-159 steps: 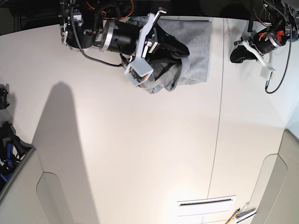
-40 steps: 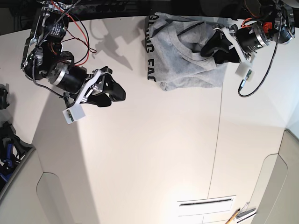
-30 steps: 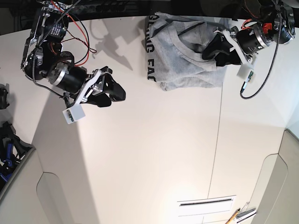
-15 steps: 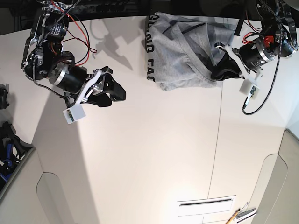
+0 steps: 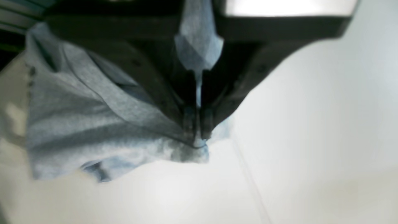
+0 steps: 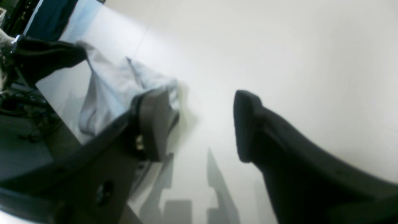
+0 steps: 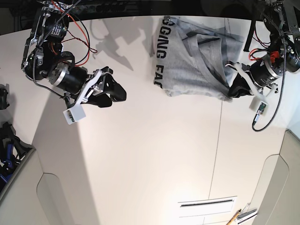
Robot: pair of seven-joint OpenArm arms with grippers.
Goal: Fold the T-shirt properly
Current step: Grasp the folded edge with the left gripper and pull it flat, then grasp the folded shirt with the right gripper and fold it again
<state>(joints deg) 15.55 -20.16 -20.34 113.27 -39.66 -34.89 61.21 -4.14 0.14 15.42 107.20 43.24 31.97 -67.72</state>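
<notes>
The light grey T-shirt [image 7: 192, 61] lies crumpled at the far side of the white table, with black block lettering along its left edge. My left gripper [image 7: 233, 91] is shut on the shirt's near right corner. In the left wrist view the left gripper [image 5: 196, 137] pinches a fold of the T-shirt [image 5: 93, 124], and cloth bunches up between the jaws. My right gripper [image 7: 117, 93] hovers open over bare table well to the left of the shirt. The right wrist view shows the right gripper [image 6: 199, 124] holding nothing, with the T-shirt [image 6: 108, 90] beyond it.
A seam [image 7: 219, 140] runs down the table below the shirt's right side. A white slotted label [image 7: 206, 204] and a pencil-like tool [image 7: 234, 216] lie at the near edge. Dark gear [image 7: 7, 145] sits off the table's left edge.
My left gripper has shut on the shirt's right edge and pulled it nearer and rightward; the shirt has shifted and stretched with it. The right arm has let go of the shirt and moved left and down.
</notes>
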